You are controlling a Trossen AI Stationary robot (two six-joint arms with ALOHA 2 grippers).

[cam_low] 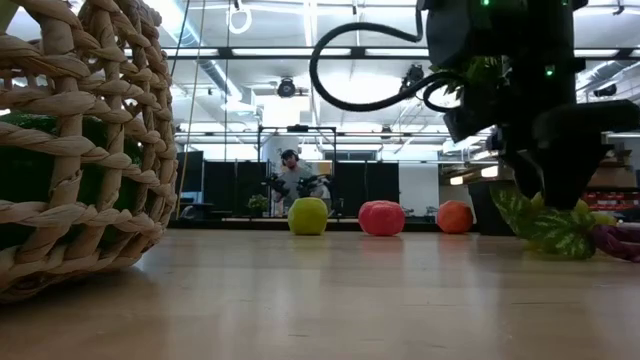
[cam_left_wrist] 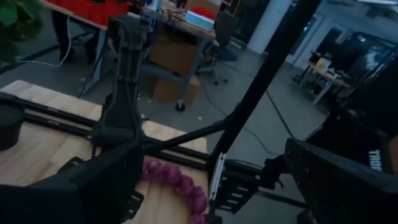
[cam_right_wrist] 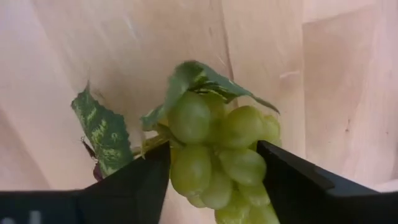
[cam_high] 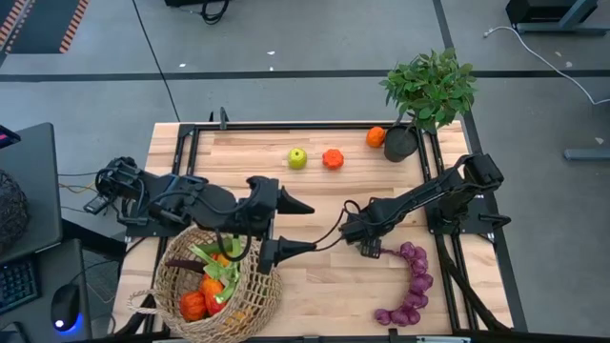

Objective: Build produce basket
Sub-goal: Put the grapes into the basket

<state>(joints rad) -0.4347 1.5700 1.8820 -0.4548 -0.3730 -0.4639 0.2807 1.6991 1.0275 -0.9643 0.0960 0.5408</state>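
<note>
A bunch of green grapes (cam_right_wrist: 239, 127) with leaves lies on the table, at the top end of a string of purple onions. My right gripper (cam_right_wrist: 213, 148) points down over the green bunch and is closing on it. In the high view the gripper (cam_high: 367, 240) hides the green bunch. The wicker basket (cam_high: 172, 276) stands at the near left with several produce pieces in it. My left gripper (cam_high: 300, 226) hangs open in the air just right of the basket, with nothing between its fingers. My right gripper has the green grape bunch between its two fingers, one finger at each side of the cluster (cam_right_wrist: 186, 169). The fingers come from above, pointing down. The bunch lies on the table, its leaves (cam_right_wrist: 102, 134) spread beside it.
A green apple (cam_high: 297, 158), a red-orange fruit (cam_high: 333, 158) and an orange (cam_high: 376, 137) lie toward the far edge. A leafy plant (cam_high: 431, 88) in a black pot stands at the far right corner. Bare wood lies between the basket and the grapes.
</note>
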